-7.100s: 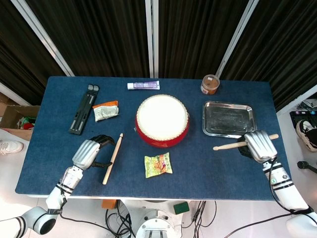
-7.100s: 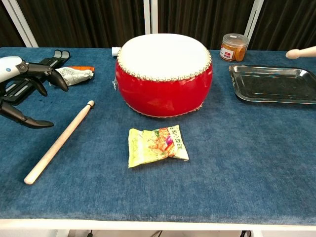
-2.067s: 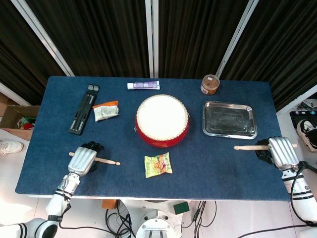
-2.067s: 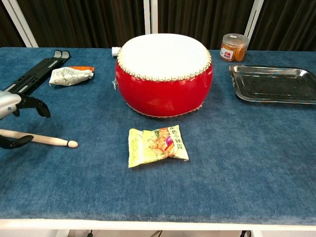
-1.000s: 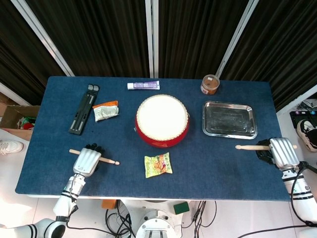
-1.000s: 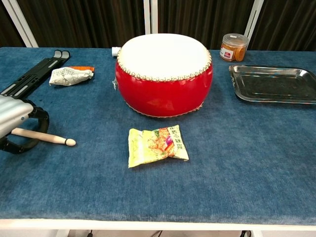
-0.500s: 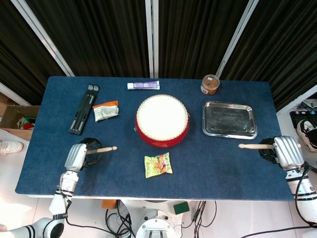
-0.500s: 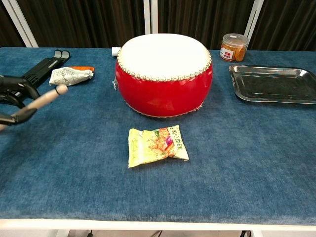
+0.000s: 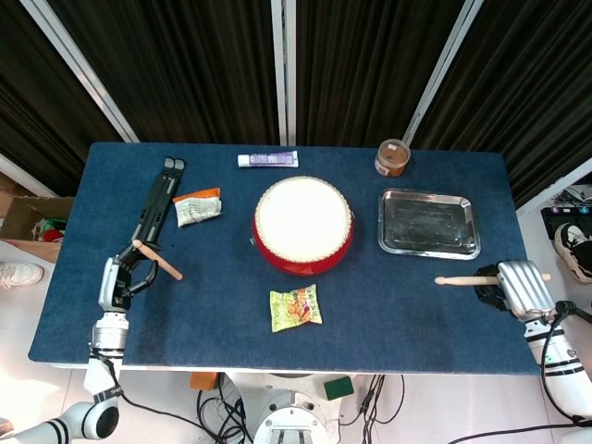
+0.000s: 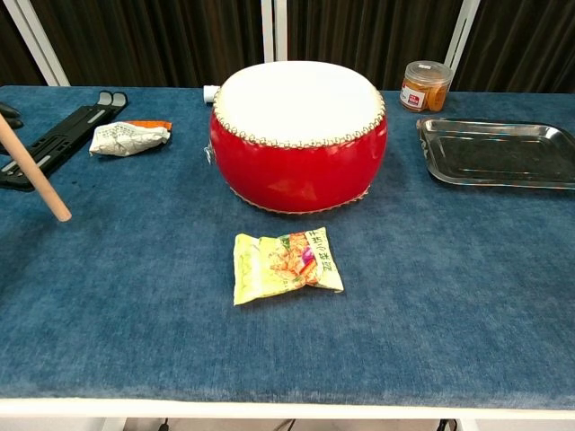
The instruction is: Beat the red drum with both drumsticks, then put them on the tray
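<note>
Blue cloth covers the table (image 9: 407,314), which stands before black pleated curtains (image 9: 203,65) with pale bars across them. From the head view, the red drum (image 9: 303,225) sits at the middle, and the steel tray (image 9: 428,223) lies bare to its right, apart from it. A jar (image 9: 392,157) stands behind the tray near the far edge, and a tube (image 9: 267,159) lies behind the drum. A black folding stand (image 9: 155,205) and a crumpled packet (image 9: 197,207) lie at the left. A snack bag (image 9: 296,308) lies in front of the drum. The left robot hand (image 9: 116,279) grips one drumstick (image 9: 157,260) near the left edge. The right robot hand (image 9: 515,287) grips the other drumstick (image 9: 467,279) in front of the tray, pointing left toward the open cloth. Boxes, cables and a shoe lie on the floor around the table.

From the chest view, the drum (image 10: 298,136) stands centre with the snack bag (image 10: 286,264) near it in front. The tray (image 10: 499,153) lies at the right, and the jar (image 10: 425,85) behind. The left drumstick (image 10: 34,172) slants in from the left edge above the cloth; the hands themselves cannot be made out here. A broad strip of bare cloth runs along the near edge.
</note>
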Robot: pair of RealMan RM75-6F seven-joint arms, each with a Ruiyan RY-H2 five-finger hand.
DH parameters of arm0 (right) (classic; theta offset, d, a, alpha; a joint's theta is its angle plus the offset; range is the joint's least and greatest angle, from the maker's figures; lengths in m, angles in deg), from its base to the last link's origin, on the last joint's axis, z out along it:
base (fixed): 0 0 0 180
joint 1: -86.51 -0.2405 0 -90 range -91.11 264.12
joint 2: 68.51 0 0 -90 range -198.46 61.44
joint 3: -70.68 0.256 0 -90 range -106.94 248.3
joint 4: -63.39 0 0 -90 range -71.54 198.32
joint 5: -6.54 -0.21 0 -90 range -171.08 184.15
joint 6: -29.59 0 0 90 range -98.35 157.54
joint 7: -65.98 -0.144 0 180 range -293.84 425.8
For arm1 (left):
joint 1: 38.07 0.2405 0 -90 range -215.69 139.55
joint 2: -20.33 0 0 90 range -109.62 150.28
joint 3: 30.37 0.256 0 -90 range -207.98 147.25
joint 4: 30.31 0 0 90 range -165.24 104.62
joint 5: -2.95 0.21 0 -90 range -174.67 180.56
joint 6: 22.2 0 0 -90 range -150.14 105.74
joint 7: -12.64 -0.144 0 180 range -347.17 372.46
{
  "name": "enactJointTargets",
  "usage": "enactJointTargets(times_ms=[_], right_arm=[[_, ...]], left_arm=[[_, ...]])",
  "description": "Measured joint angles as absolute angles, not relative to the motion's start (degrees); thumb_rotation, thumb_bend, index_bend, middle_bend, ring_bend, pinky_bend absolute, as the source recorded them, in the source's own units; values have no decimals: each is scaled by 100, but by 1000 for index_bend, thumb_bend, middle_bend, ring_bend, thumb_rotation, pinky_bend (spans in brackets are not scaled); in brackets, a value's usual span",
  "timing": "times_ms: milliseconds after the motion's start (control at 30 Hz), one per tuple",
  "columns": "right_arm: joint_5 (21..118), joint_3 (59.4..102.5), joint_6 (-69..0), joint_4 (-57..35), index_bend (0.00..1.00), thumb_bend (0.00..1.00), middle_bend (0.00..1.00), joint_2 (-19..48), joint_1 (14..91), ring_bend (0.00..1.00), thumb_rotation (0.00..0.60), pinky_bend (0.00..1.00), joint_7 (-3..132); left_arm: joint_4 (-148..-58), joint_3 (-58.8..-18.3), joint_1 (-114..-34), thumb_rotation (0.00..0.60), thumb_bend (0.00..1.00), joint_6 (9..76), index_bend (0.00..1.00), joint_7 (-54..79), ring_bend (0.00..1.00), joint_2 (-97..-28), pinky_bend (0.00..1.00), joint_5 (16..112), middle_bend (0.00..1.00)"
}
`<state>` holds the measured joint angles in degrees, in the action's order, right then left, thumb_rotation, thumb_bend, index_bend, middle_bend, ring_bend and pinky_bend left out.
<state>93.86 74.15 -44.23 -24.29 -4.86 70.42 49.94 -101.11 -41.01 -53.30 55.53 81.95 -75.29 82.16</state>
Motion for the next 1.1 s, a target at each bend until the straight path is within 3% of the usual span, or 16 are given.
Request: enactJointTargets(times_ms=[467,600,800,1100], right_arm=[[9355,7380,-4402,-2309,1000,879,1000,-398,7068,1000,600,1000,4947],[9353,7371,-4402,-2299,1000,880,1000,-385,7077,1000,600,1000,4952],[9350,7369,-4436,-2275,1000,879,1000,-369,7101,1000,600,1000,4927],[9357,7380,-4473,-2291,1000,879,1000,-361,7115,1000,600,1000,4897]], left_arm=[[-10184,-4251,-5362,600,455,4765,385,10355,364,-7244,461,8247,418],[-10214,-4241,-5385,600,395,4769,404,10265,400,-7228,511,8291,442],[-10285,-4202,-5386,600,311,4890,516,9671,483,-7266,608,8335,531],[-10488,-4000,-5411,600,244,5180,560,8228,515,-7430,617,8586,566]])
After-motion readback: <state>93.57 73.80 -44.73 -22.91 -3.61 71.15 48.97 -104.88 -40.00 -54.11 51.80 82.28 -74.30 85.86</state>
